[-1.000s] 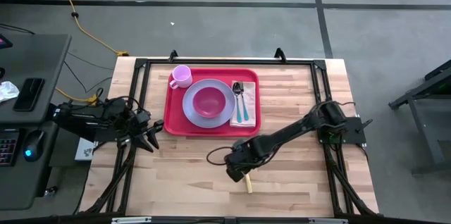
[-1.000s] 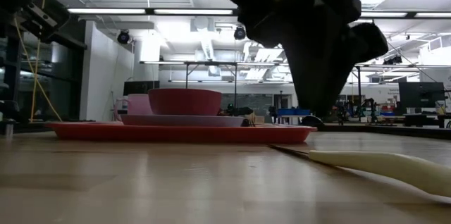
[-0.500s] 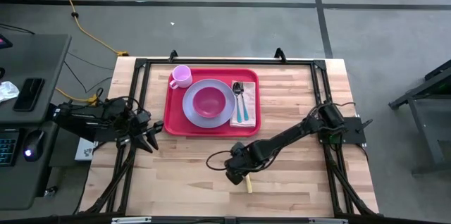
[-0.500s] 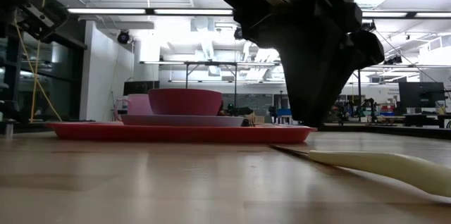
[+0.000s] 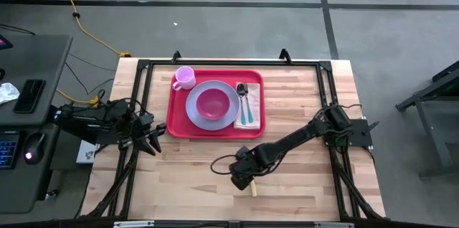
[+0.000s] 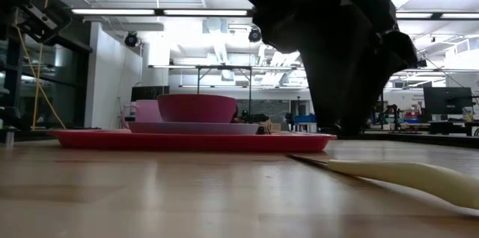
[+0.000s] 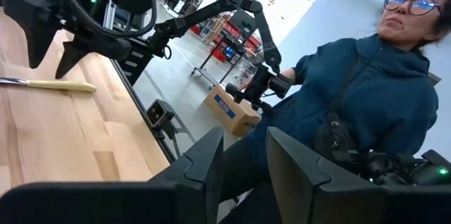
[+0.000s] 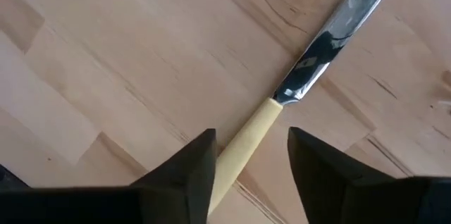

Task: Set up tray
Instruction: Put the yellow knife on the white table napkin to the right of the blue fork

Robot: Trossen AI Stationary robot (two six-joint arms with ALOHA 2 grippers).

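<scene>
A knife with a cream handle and a steel blade [image 8: 310, 69] lies flat on the wooden table, near of the red tray [image 5: 176, 117]; it also shows in the low view [image 6: 404, 177]. My right gripper [image 8: 250, 136] is open and hangs just above the knife, one finger on each side of the handle, touching nothing; in the high view it [image 5: 242, 174] covers most of the knife. The tray holds a lavender plate [image 5: 195, 106] with a pink bowl [image 5: 212, 103], a pink cup [image 5: 184, 77] and a napkin with a fork and a spoon [image 5: 247, 110]. My left gripper [image 5: 153, 142] waits open at the table's left edge.
A black frame [image 5: 229, 63] runs round the table's edges. Bare wood lies near of the tray and left of the knife. A person [image 7: 366, 90] sits beyond the table's near side, seen in the left wrist view.
My right gripper has stayed over the knife, shifting only slightly; the knife has not moved.
</scene>
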